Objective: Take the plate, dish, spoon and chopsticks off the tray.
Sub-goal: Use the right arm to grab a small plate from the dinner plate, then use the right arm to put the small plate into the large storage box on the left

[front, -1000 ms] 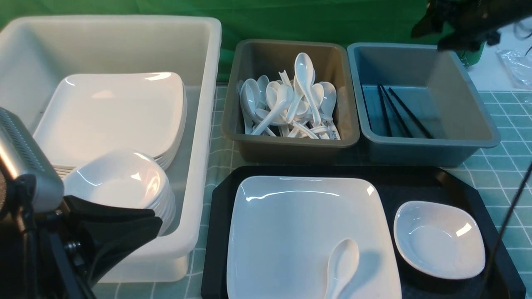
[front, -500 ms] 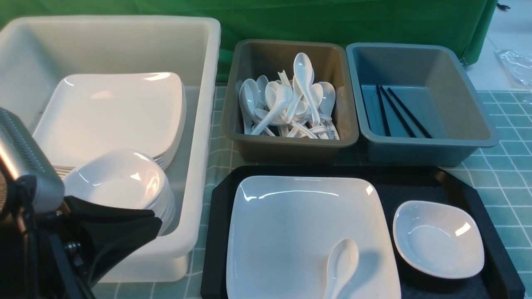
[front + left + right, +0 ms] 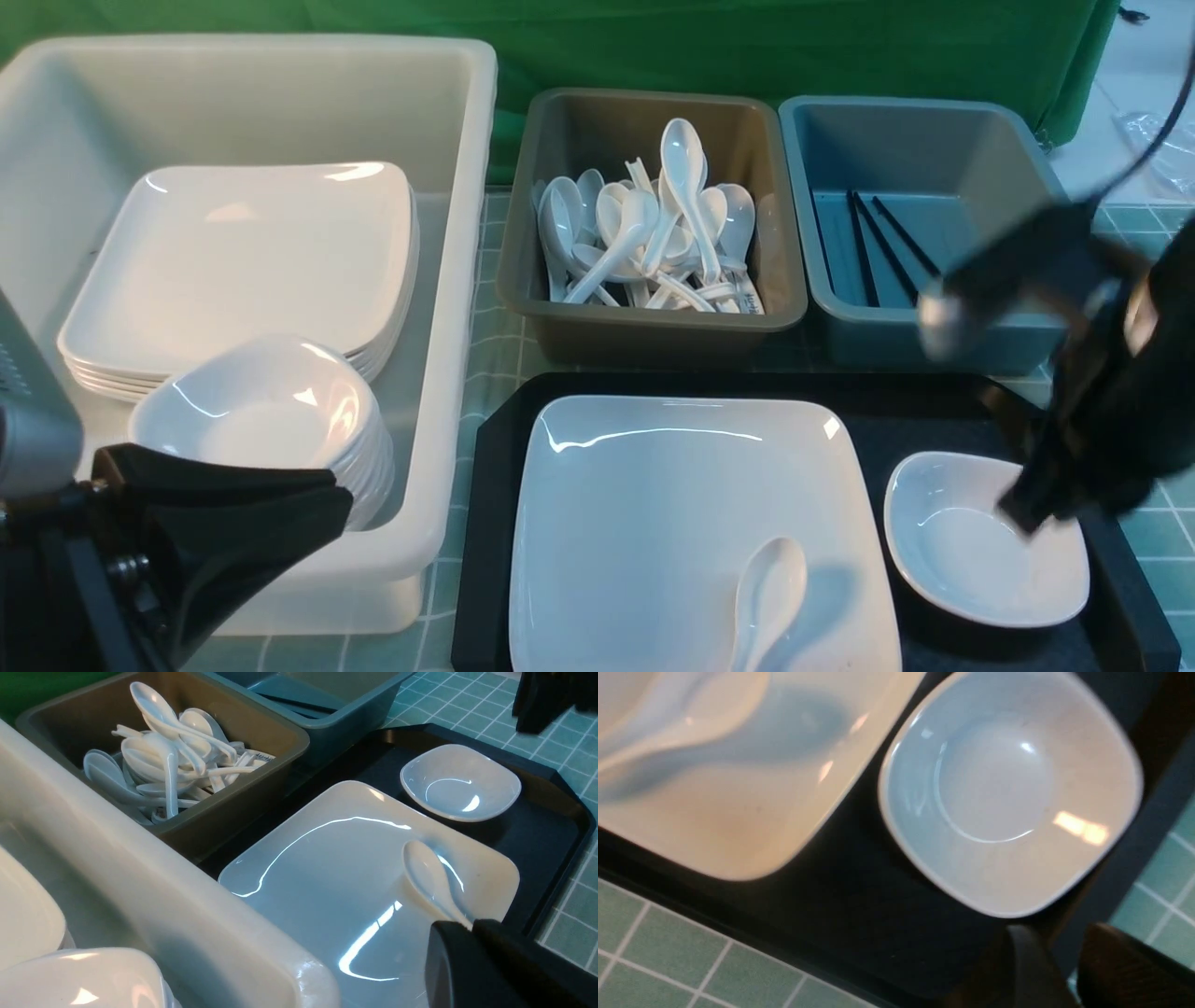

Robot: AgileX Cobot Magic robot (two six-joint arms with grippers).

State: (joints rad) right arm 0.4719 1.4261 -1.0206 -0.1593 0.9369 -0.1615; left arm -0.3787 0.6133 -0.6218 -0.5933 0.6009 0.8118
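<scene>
The black tray (image 3: 896,411) holds the large white plate (image 3: 672,504), with the white spoon (image 3: 770,593) lying on its near part, and the small white dish (image 3: 971,560) to its right. Black chopsticks (image 3: 887,247) lie in the blue-grey tub; I see none on the tray. My right gripper (image 3: 1027,504), blurred, hangs over the dish's right side; in its wrist view (image 3: 1059,933) the fingers stand slightly apart and empty by the dish (image 3: 1004,788). My left gripper (image 3: 327,499) is shut and empty over the white tub's near end, also in its wrist view (image 3: 469,924).
The white tub (image 3: 467,280) at the left holds a stack of plates (image 3: 243,261) and a stack of dishes (image 3: 271,411). The brown tub (image 3: 653,327) behind the tray is full of spoons (image 3: 653,233). The blue-grey tub (image 3: 896,101) stands to its right. Green tiled cloth covers the table.
My right arm was high at the back right, left the view, and has now come down over the dish. My left arm has barely moved.
</scene>
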